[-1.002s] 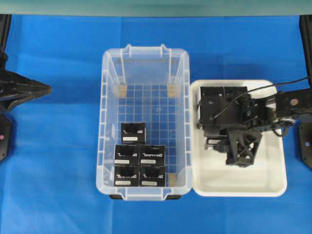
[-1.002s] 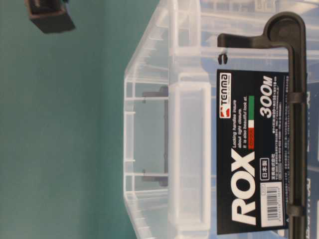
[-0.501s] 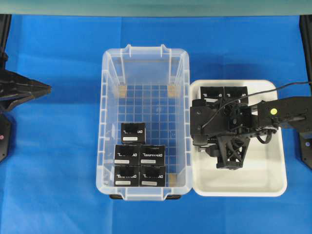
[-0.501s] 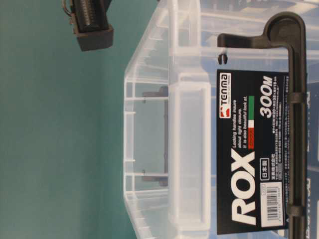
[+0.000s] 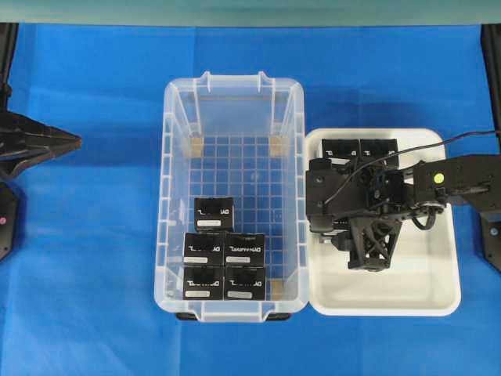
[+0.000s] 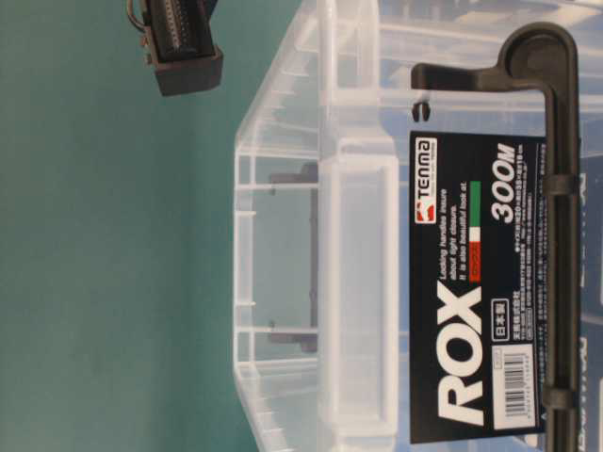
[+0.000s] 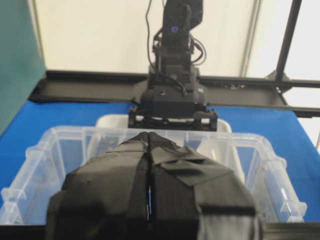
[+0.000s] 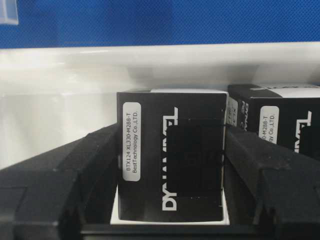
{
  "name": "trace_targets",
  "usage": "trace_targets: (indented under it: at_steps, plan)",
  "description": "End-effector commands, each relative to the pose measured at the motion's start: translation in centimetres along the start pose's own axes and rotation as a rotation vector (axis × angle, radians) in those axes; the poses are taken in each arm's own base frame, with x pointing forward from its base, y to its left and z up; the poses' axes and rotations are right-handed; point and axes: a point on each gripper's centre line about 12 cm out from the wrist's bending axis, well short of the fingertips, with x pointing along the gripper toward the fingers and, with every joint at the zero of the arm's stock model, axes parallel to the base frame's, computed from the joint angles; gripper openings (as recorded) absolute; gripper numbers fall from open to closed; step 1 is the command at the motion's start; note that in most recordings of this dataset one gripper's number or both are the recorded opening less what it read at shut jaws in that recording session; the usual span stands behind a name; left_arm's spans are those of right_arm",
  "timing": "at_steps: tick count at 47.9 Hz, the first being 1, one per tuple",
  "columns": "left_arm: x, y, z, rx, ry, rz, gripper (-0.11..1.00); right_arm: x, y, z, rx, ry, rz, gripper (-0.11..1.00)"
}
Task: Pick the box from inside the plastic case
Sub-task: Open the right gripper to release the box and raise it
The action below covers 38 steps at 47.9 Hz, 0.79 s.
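The clear plastic case (image 5: pixel 168 157) holds several black boxes at its near end: one (image 5: pixel 213 214) alone and a block of others (image 5: pixel 225 266). My right gripper (image 5: pixel 329 196) is low over the white tray (image 5: pixel 407 290). In the right wrist view its fingers (image 8: pixel 95 165) press both sides of a black box (image 8: pixel 150 115) with white lettering; the gripper (image 8: pixel 171 132) is shut on it. White tray floor shows under the box. My left gripper (image 5: pixel 74 141) is shut and empty, left of the case; it shows shut in the left wrist view (image 7: pixel 149 137).
One more black box stands at the tray's back, right beside the held box. The case (image 6: pixel 358 282) fills the table-level view, with part of the right arm (image 6: pixel 184 52) at top left. Blue cloth covers the table.
My right gripper moved left and toward the front over the tray and came lower, then nearly stopped. The left arm and the boxes in the case have not moved.
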Motion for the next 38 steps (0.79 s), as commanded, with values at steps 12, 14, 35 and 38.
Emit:
trace_targets:
  at_steps: [12, 14, 35, 38]
  plan:
    - [0.2, 0.1, 1.3, 0.003, -0.032, 0.003, -0.06, -0.6, -0.1, 1.2, -0.004, -0.089, -0.004, 0.94]
    - [0.2, 0.0, 1.2, 0.003, -0.031, 0.001, -0.06, -0.9, -0.1, 1.4, -0.002, -0.104, -0.005, 0.93]
    - [0.3, 0.1, 1.1, 0.005, -0.026, 0.003, -0.06, -10.2, -1.5, 4.6, 0.043, -0.431, -0.031, 0.93]
    - [0.3, 0.0, 1.0, 0.005, -0.023, 0.001, -0.06, -11.4, -1.6, 4.6, 0.042, -0.466, -0.036, 0.93]
